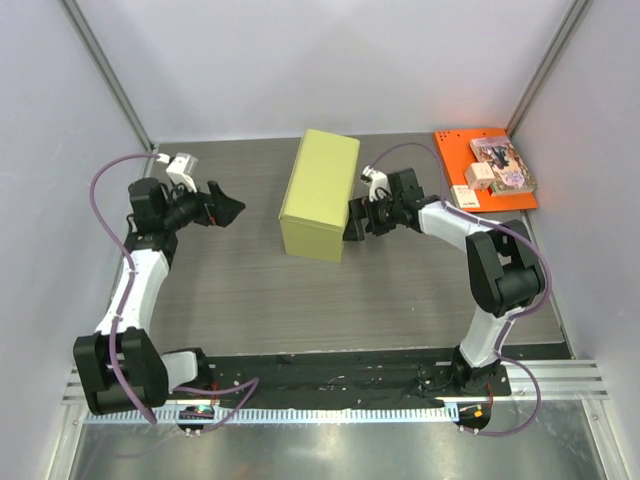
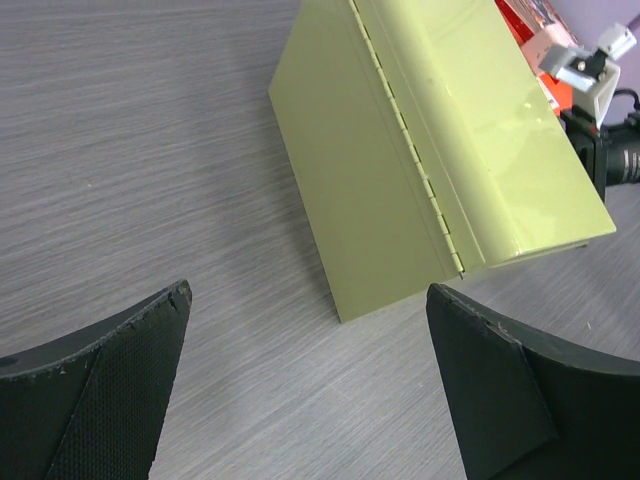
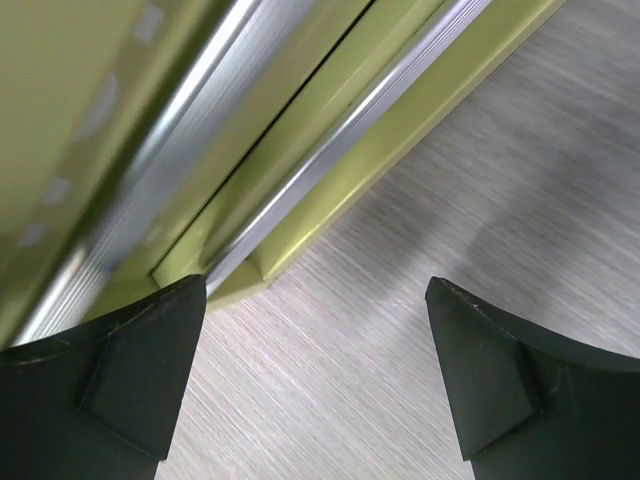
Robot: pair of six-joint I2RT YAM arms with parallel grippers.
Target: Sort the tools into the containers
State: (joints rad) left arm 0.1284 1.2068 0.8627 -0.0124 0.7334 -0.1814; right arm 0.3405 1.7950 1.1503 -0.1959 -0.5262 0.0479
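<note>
1. Presently, the left gripper (image 1: 225, 208) hangs over bare surface (image 1: 250, 300), jaws spread wide, holding and touching nothing.
2. It faces the yellow-green box (image 1: 320, 192), which lies to its right and well apart. The hinged side of the box is turned toward it.
3. The right gripper (image 1: 355, 222) stands just beside the box's opposite long side, toward its nearer corner. Its jaws are fully spread with nothing between them. Contact with the box wall cannot be confirmed.
4. The box sits mid-surface, lid shut, long axis running near to far with a slight lean. The lid seam, edged in bright metal, faces the right gripper, so the right arm is judged the better placed to open it.
5. Farthest, at the right rear corner, an orange board (image 1: 455, 150) carries small packaged items (image 1: 500, 165). Whether these are the tools cannot be told. They lie behind the right arm, apart from the box.
</note>
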